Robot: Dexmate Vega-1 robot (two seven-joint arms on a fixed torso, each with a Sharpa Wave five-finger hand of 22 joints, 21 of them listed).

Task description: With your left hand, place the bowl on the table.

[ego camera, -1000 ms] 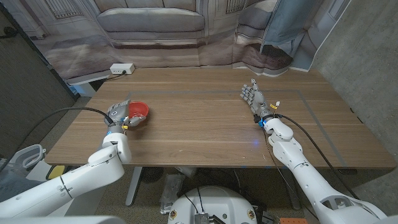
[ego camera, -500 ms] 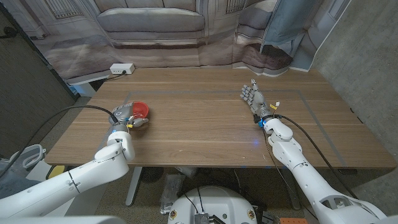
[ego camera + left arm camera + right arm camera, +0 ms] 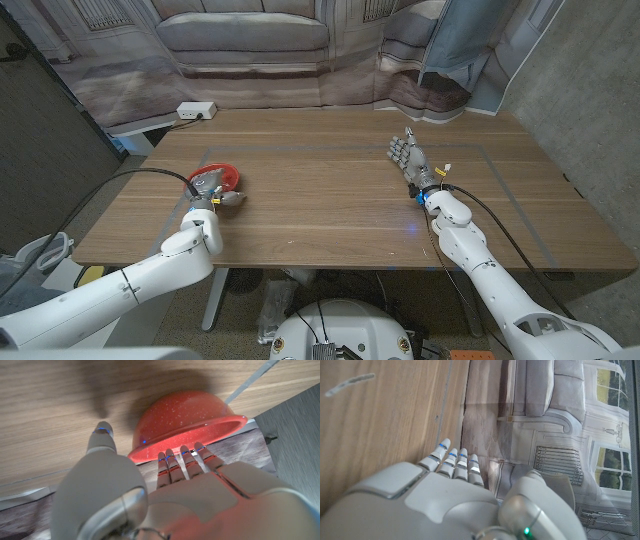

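Near the table's (image 3: 340, 200) left edge, the left hand (image 3: 207, 186) grips the red bowl (image 3: 220, 175), carried slightly farther from the front edge than a second ago and apparently just above the surface; release remains. Right hand (image 3: 407, 155) spread, idle.

The left robot hand (image 3: 207, 189) covers the near part of the red bowl (image 3: 219, 176) (whether it grips the bowl is unclear).
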